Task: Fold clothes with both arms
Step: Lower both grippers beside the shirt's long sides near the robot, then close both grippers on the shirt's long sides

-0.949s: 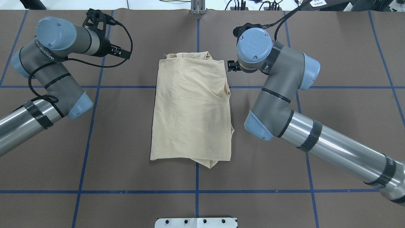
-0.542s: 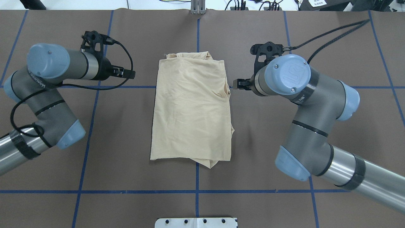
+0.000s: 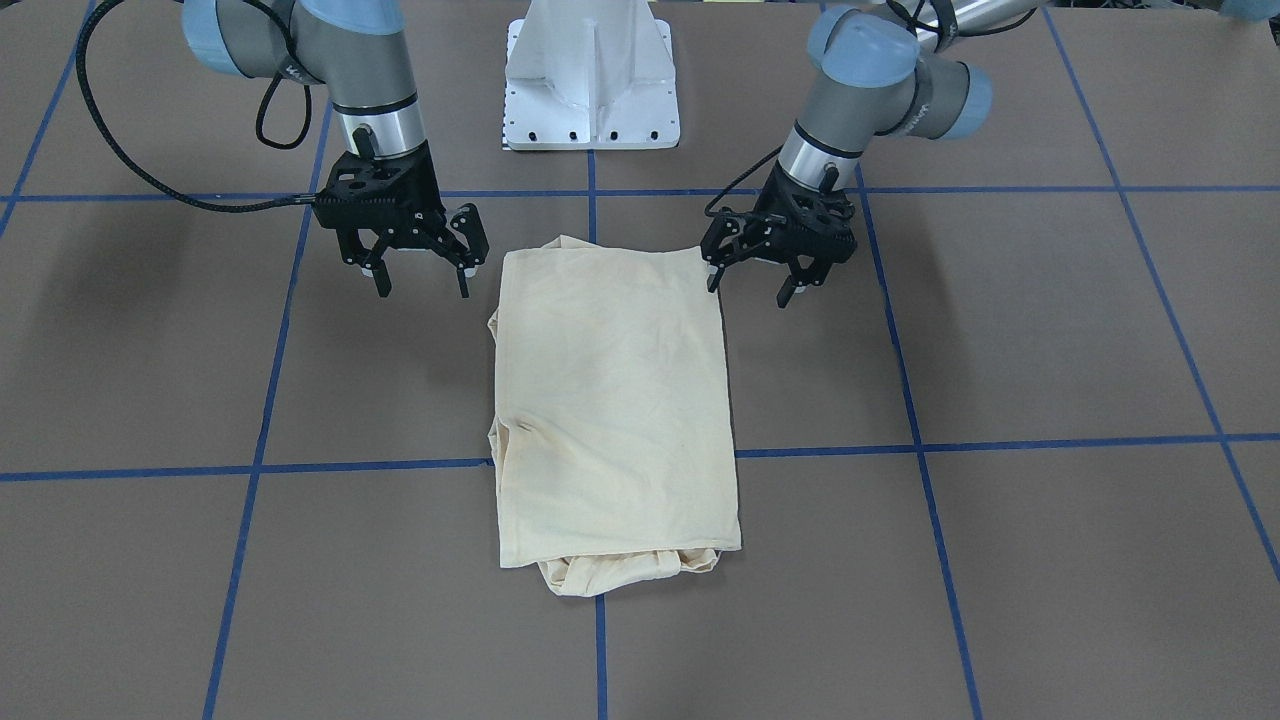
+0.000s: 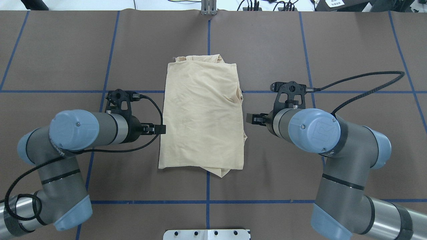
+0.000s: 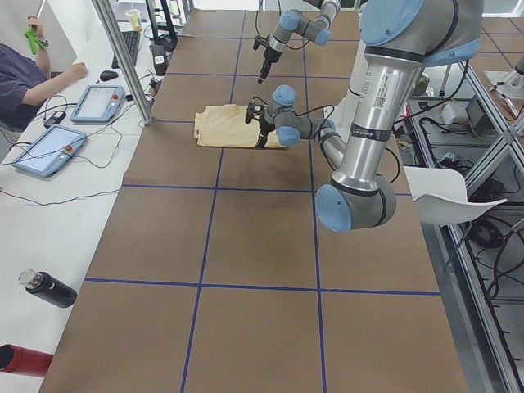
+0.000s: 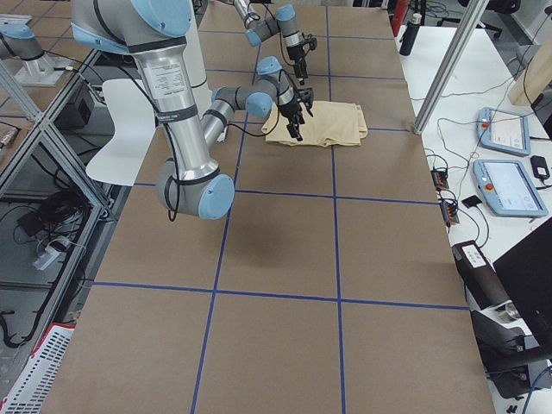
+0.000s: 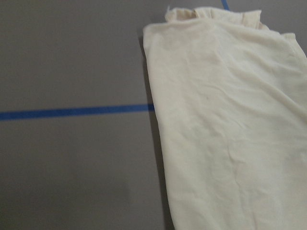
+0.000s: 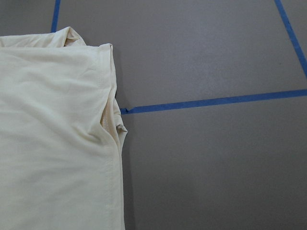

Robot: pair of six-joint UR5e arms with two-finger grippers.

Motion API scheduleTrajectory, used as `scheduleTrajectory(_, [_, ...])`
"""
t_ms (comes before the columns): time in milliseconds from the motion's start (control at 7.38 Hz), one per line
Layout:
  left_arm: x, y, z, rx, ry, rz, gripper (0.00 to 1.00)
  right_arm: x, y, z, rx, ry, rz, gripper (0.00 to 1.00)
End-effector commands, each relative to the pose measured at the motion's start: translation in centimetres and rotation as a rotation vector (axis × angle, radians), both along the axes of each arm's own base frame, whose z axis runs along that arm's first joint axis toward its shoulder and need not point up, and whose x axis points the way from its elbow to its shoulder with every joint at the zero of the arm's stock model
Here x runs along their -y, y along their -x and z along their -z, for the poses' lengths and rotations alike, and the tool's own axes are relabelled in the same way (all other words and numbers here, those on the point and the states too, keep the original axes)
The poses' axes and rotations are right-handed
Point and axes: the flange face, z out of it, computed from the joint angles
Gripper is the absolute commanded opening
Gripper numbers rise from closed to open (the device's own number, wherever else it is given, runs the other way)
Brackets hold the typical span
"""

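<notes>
Left claw (image 3: 748, 290) hangs empty with fingers spread, just beside one long edge of the folded cream T-shirt (image 3: 615, 400); right claw (image 3: 423, 290), likewise spread and empty, hangs beside the opposite edge; the T-shirt lies flat between them on the brown tabletop (image 3: 1050, 330).

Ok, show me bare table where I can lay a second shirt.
Bare table lies either side of the shirt's half nearest the front-facing camera, past the blue tape line. Crowded: its other end, flanked by the open left gripper and right gripper.
</notes>
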Motion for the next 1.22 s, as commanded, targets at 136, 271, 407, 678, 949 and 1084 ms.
scheduleTrajectory(136, [-3.7, -3.0, -0.5, 0.047, 0.046, -0.042, 0.74, -1.6, -0.3, -2.6, 0.031, -0.016, 0.012, 1.0])
scheduleTrajectory(271, [-4.3, -3.6, -0.7, 0.051, 0.049, -0.055, 0.58, -1.7, -0.2, -2.6, 0.031, -0.016, 0.015, 1.0])
scheduleTrajectory(407, [-4.6, -3.8, -0.4, 0.045, 0.047, -0.061, 0.57, -1.9, -0.1, -2.6, 0.031, -0.016, 0.018, 1.0])
scheduleTrajectory(678, [-5.5, -4.6, -0.2, 0.043, 0.048, -0.082, 0.57, -1.8, 0.0, -2.4, 0.034, -0.017, 0.018, 1.0])
scheduleTrajectory(949, [-5.6, -4.7, -0.1, 0.042, 0.049, -0.086, 0.56, -2.1, 0.4, -2.2, 0.038, -0.018, 0.027, 1.0])
scheduleTrajectory(1084, [-5.6, -5.0, -0.5, 0.05, 0.054, -0.09, 0.55, -2.1, 0.3, -2.2, 0.038, -0.019, 0.027, 1.0])
